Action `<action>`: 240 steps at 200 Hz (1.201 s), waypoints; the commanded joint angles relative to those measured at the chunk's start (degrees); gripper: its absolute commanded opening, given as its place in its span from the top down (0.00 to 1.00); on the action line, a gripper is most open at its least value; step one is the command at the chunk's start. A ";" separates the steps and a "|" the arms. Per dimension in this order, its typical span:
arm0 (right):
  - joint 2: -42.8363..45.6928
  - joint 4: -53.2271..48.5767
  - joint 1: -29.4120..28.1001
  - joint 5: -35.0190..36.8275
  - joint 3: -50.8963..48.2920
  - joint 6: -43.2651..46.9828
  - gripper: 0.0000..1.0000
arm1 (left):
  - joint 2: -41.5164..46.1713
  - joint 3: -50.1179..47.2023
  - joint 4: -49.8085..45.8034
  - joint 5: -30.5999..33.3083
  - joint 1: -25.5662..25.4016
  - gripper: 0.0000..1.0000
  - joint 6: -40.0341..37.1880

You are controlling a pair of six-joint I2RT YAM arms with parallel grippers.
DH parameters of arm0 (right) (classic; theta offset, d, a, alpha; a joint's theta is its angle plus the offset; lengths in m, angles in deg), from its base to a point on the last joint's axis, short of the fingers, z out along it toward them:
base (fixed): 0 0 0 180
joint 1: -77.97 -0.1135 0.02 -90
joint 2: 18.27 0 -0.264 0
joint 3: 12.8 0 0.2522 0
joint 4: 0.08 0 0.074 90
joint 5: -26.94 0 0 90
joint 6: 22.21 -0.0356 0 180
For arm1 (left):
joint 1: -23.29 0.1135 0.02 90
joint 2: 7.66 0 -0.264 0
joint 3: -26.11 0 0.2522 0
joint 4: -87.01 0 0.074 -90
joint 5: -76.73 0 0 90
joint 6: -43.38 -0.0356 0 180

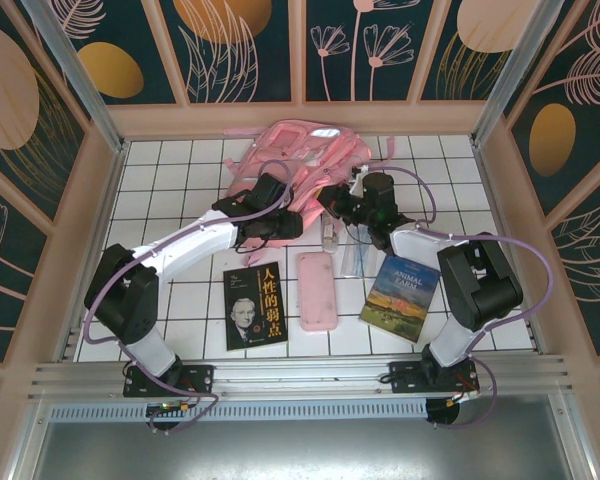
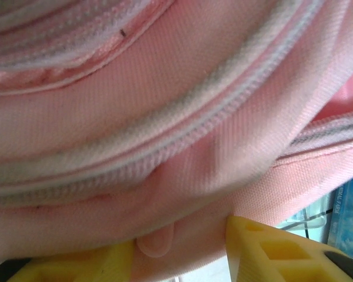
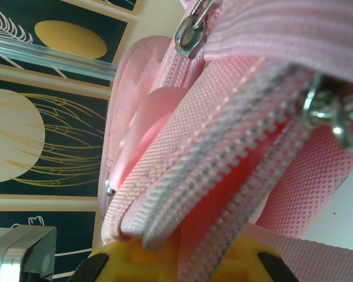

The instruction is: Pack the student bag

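White tiled table [image 1: 170, 180], pink student bag [image 1: 300, 160]

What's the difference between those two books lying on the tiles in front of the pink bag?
The left book has a black cover with a man's portrait and Chinese characters; the right book shows a blue sky over a field, titled Animal Farm. The left book lies nearly square to the tiles, while the right book is turned at an angle. Both lie flat, closed, cover up, either side of a pink pencil case.

On the white tiled table [image 1: 170, 200] near me I see a dark book [image 1: 255, 308] with a man's portrait. Just right of it lies a flat pink pencil case [image 1: 317, 290], then a clear item [image 1: 352, 258] and an Animal Farm book [image 1: 400, 297].
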 commanded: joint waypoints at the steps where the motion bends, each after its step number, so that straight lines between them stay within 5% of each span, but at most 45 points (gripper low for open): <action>1: 2.68 7.16 -0.49 0.24 0.98 0.46 1.00 | -3.58 -0.68 1.07 2.80 -0.01 0.57 -0.34; 56: 6.05 5.57 -0.12 1.65 -0.89 2.53 1.00 | -4.30 1.59 2.12 13.34 0.09 1.00 -2.92; 118: 7.54 5.39 4.54 2.26 -3.32 3.17 1.00 | 2.90 -5.84 -1.85 18.75 2.52 1.00 -4.62; 203: 7.59 2.75 9.38 3.22 -2.76 5.92 1.00 | 6.94 -12.05 0.10 21.93 14.26 1.00 -12.30; 240: 4.32 1.44 13.18 1.13 0.62 7.31 1.00 | 10.03 -10.55 0.80 8.83 14.01 1.00 -12.77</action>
